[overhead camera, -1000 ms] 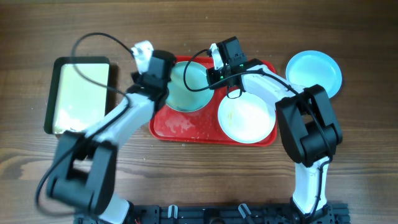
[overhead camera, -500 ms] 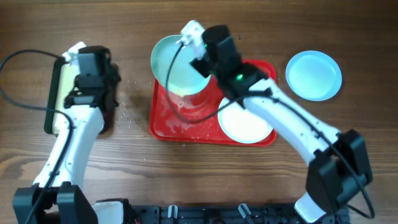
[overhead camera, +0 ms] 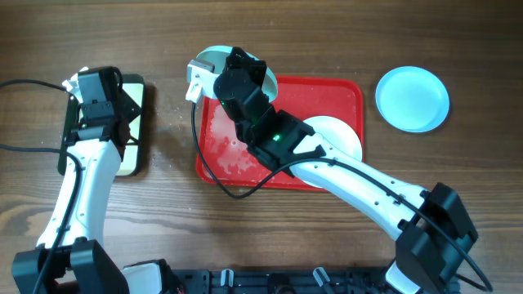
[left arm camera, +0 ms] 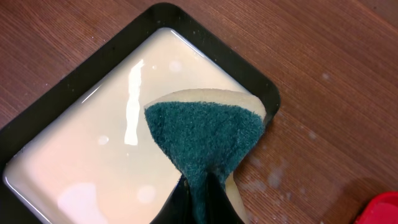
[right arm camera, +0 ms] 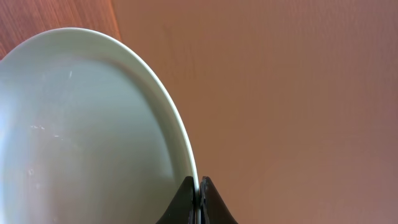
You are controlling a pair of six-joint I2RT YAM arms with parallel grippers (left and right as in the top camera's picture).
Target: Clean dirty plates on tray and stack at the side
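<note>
Red plastic fills the middle of the overhead view: the tray (overhead camera: 319,94) lies on the wooden table (overhead camera: 327,33), with a white plate (overhead camera: 343,135) on its right half, partly under the right arm. A blue plate (overhead camera: 413,98) sits on the table, apart from the tray's right end. The right gripper (overhead camera: 233,64) holds a pale plate (overhead camera: 208,59) tilted at the tray's far left corner. The left gripper (overhead camera: 110,102) hangs over a dark-rimmed cream tray (overhead camera: 135,155), well to the left.

From the left wrist we see its fingers (left arm camera: 186,202) closed tight on a green sponge (left arm camera: 205,134) with a cream backing, above the cream tray's corner.

From the right wrist we see its fingers (right arm camera: 186,199) pinched on the pale plate's rim, with faint specks on the plate's face.
</note>
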